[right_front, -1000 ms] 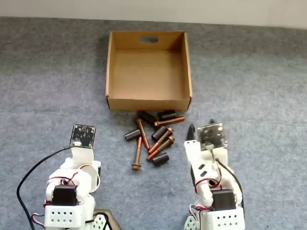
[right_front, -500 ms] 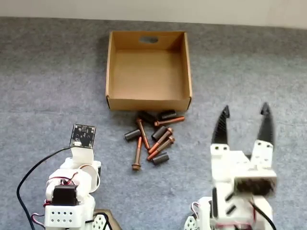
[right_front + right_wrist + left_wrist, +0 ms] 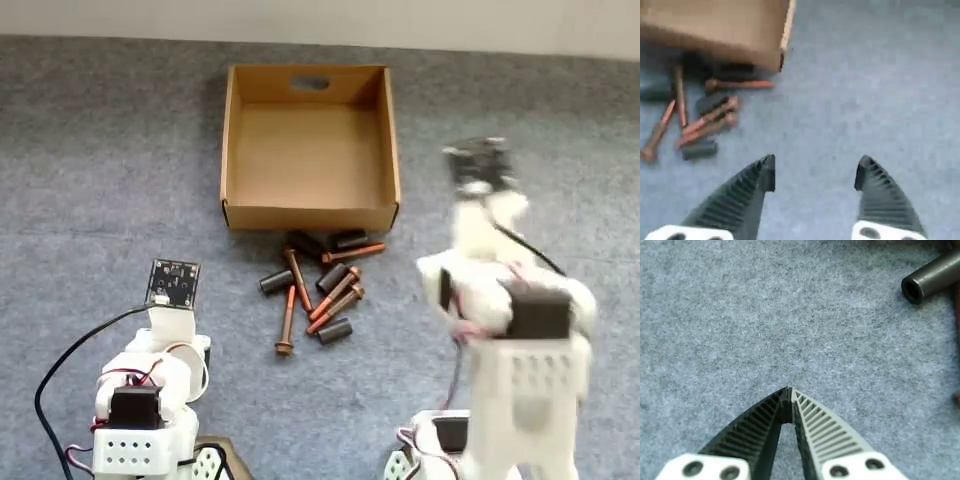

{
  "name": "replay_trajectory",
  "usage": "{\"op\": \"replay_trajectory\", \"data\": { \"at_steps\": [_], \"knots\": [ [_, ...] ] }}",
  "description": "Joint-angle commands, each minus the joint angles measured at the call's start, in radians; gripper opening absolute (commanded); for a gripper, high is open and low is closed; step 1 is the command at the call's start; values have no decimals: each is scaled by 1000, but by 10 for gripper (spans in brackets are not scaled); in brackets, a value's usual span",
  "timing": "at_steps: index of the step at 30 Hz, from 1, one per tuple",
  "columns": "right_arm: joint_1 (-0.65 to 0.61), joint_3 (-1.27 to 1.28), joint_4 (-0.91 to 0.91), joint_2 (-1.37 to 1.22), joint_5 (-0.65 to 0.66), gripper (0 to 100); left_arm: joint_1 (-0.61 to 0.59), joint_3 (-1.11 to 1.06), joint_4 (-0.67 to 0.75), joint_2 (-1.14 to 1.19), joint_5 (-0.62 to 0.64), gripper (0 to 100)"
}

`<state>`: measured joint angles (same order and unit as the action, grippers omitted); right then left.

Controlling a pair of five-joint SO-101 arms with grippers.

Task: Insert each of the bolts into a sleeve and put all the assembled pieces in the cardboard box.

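Several copper bolts [image 3: 290, 308] and black sleeves [image 3: 334, 330] lie in a loose pile on the grey carpet just in front of the cardboard box [image 3: 232, 140], which holds nothing. My left gripper [image 3: 790, 392] is shut and empty, low over bare carpet, with one black sleeve [image 3: 932, 276] a short way off. My right gripper [image 3: 815, 174] is open and empty, raised above the carpet to the right of the pile; the bolts [image 3: 707, 122] and the box corner [image 3: 782, 35] lie ahead of it. The right arm [image 3: 500, 290] stands tall at the table's right side.
Grey carpet covers the whole table. The left arm's base [image 3: 145, 400] sits at the front left, with a black cable [image 3: 60, 370] looping beside it. Open carpet lies to the right of the box and the pile.
The right arm has lifted up from its low, folded pose and swung forward, and its gripper has opened wide. The left arm and the parts have not moved.
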<state>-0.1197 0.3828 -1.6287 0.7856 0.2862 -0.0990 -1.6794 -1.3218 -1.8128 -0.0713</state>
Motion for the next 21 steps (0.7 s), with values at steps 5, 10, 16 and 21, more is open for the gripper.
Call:
{"op": "replay_trajectory", "data": {
  "at_steps": [5,10,16,21],
  "knots": [
    [-381,225,12,-174,175,111,-77,-16,9,-7,0,10],
    [-486,320,179,-275,112,200,-81,-16,9,-7,0,10],
    [-585,344,219,-332,95,288,-81,-16,9,-7,0,10],
    [-705,386,255,-344,193,288,-81,-16,9,-7,0,10]
  ]
}}
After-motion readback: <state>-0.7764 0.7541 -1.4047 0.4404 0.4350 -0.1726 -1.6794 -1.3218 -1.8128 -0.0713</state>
